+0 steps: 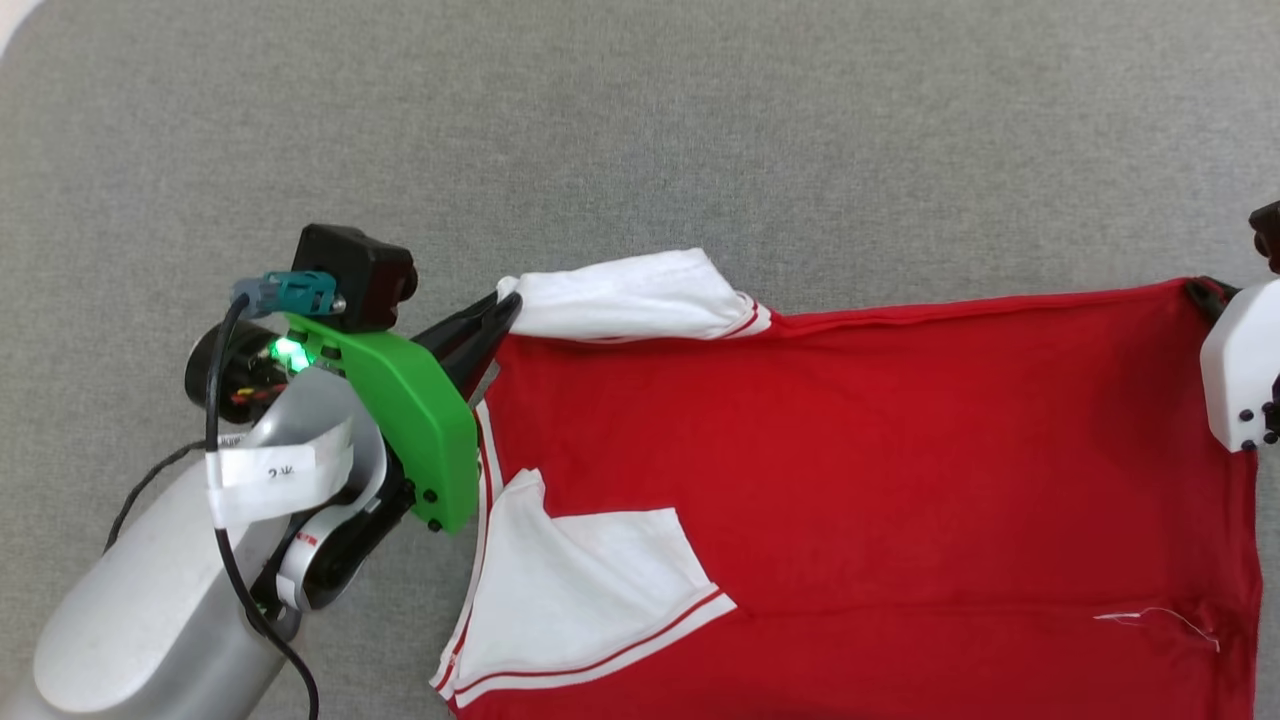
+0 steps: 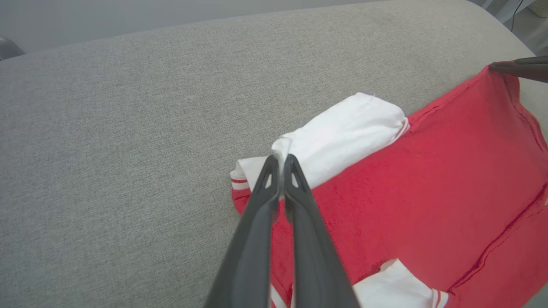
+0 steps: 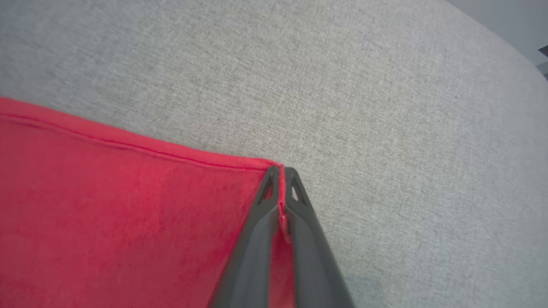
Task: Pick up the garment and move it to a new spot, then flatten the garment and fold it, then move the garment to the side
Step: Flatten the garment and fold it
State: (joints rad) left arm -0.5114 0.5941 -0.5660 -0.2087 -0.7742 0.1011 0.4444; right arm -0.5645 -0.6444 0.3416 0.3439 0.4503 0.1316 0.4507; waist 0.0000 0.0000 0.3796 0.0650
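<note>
The garment (image 1: 850, 450), a red T-shirt with white sleeves and red-white trim, lies spread on the grey fabric surface, plain red side up. My left gripper (image 1: 508, 300) is shut on the far white sleeve's corner; the left wrist view shows the white cloth (image 2: 342, 132) pinched between the fingertips of the left gripper (image 2: 281, 159). My right gripper (image 1: 1200, 290), at the head view's right edge, is shut on the garment's far hem corner; in the right wrist view red cloth (image 3: 128, 214) is clamped between the tips of the right gripper (image 3: 281, 170). The near white sleeve (image 1: 590, 590) lies folded onto the body.
The grey fabric surface (image 1: 640, 130) stretches wide beyond the garment, rounding off at its far corners. A loose white thread (image 1: 1160, 615) lies on the red cloth near the hem. My right fingers (image 2: 520, 68) show at the left wrist view's right edge.
</note>
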